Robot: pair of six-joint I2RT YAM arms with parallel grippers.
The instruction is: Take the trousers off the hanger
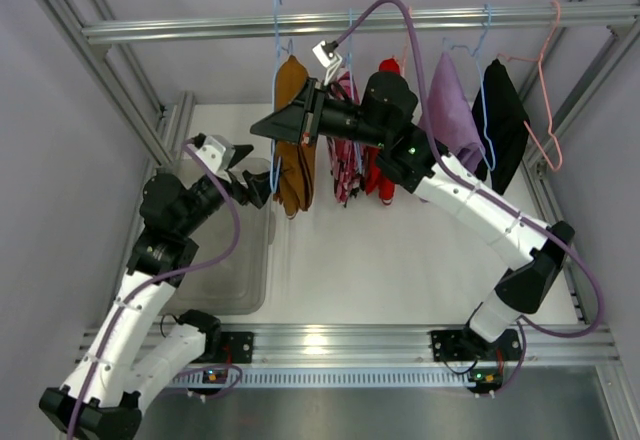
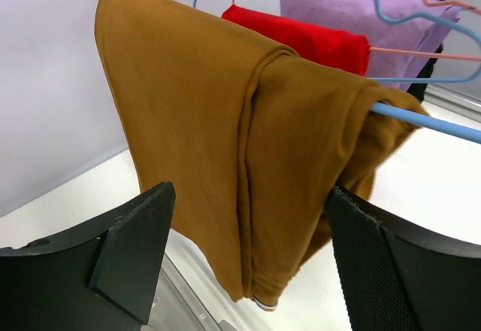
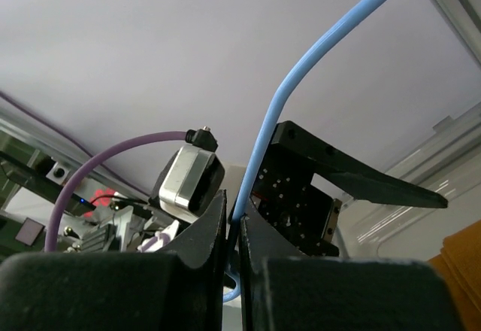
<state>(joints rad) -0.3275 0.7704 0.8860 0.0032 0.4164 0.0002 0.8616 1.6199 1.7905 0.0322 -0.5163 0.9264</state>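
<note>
Black left gripper [image 1: 254,176] spread wide, trousers [image 2: 225,120] hanging mid-frame between its jaws, long axis vertical, no contact visible. Left arm is nearer the cloth; right gripper [image 3: 234,212] is clamped on hanger [image 3: 264,120] wire, upper centre.

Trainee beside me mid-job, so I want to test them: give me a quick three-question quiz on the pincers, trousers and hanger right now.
1. True or false: the right pincer is shut on the hanger wire.
2. The left pincer is: A) shut on the trousers; B) open, facing the trousers; C) shut on nothing.
3. Short answer: are the trousers off the hanger?
Key: 1 true; 2 B; 3 no, draped over its bar.
</note>
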